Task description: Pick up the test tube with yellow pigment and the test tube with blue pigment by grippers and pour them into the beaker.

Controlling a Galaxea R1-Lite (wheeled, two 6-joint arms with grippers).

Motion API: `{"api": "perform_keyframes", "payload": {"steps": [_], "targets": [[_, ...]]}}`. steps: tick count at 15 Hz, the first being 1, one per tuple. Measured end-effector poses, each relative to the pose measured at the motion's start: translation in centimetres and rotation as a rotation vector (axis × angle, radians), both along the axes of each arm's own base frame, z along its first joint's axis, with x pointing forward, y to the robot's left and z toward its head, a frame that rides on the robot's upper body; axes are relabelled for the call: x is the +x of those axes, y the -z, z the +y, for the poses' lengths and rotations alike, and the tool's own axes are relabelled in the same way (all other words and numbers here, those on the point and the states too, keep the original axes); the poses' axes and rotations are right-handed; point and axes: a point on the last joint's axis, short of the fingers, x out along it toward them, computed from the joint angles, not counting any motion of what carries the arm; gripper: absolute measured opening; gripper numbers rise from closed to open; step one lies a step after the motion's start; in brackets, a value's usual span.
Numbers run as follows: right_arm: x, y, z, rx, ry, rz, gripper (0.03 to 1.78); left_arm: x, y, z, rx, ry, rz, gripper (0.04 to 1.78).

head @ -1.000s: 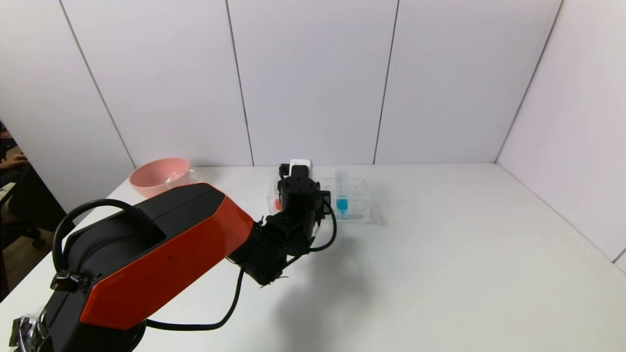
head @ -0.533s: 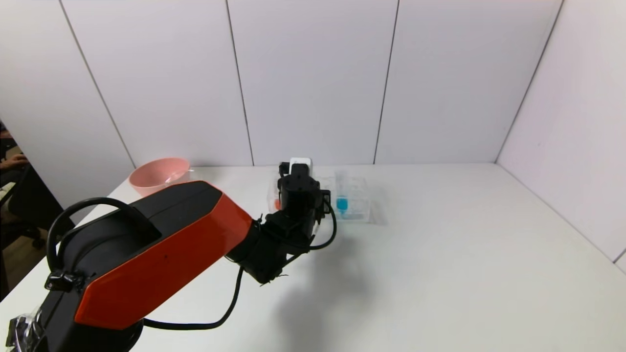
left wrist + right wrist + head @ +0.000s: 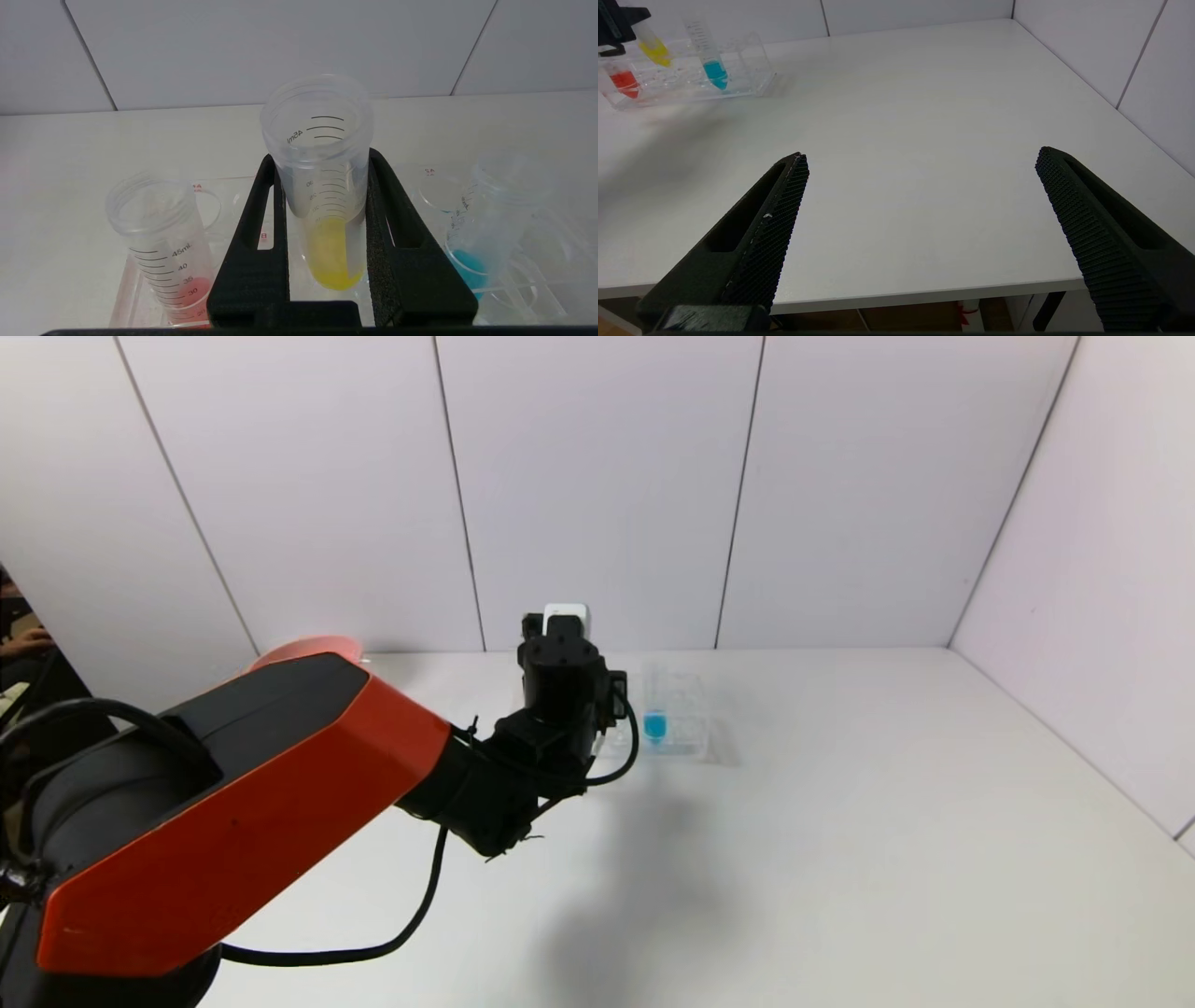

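White panelled walls [image 3: 597,485] enclose a plain white counter [image 3: 840,821] on three sides. A clear tube rack [image 3: 747,70] sits near the back wall. The left gripper [image 3: 322,196] is over the rack, jaws clamped on the test tube with yellow pigment [image 3: 327,186], raised above its slot; graduations read "45ml". The test tube with blue pigment [image 3: 486,228] stands in the rack just beside it, and a red-liquid tube [image 3: 163,242], marked "45ml, 40, 35, 30", on the other side. The right gripper [image 3: 920,233] hovers at the counter's near edge, jaws wide apart.
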Motion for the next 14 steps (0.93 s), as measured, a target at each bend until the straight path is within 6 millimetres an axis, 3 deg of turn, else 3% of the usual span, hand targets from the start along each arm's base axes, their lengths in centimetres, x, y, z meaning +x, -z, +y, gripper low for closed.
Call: {"api": "perform_keyframes", "payload": {"steps": [14], "targets": [[0.0,0.0,0.0,0.000,0.000,0.000,1.77,-3.5,-5.8,-1.0,0.043,0.074,-0.026,0.47]]}}
